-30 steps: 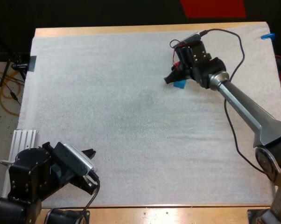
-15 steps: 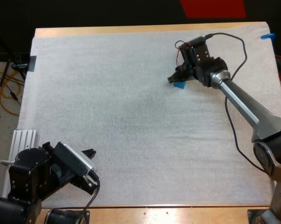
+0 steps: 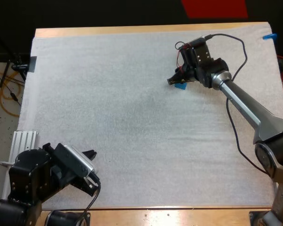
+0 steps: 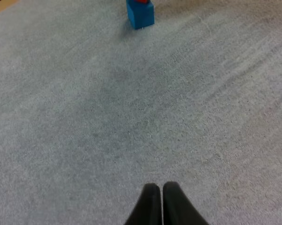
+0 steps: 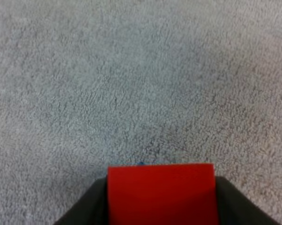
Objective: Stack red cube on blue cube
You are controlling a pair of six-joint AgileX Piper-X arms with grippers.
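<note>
Right pincer point(image 5: 160, 208) pinching red cube point(image 5: 160, 192) from both sides. Blue cube point(image 3: 181, 86) right under it, mostly hidden. Only small blue bit peeks out past pincer, far over on white mat point(image 3: 108, 94). From left wrist, red cube cut off, sitting on blue. Left pincer point(image 4: 162, 199) pressed together, holding nothing, near worktop point(image 3: 179, 215) front edge.

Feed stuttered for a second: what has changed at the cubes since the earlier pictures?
The right hand, shut on the red cube, came down slightly over the blue cube, then hardly moved in the last half second. It has not let go. The blue cube and the left hand, shut on nothing at the near left corner, stayed put.
</note>
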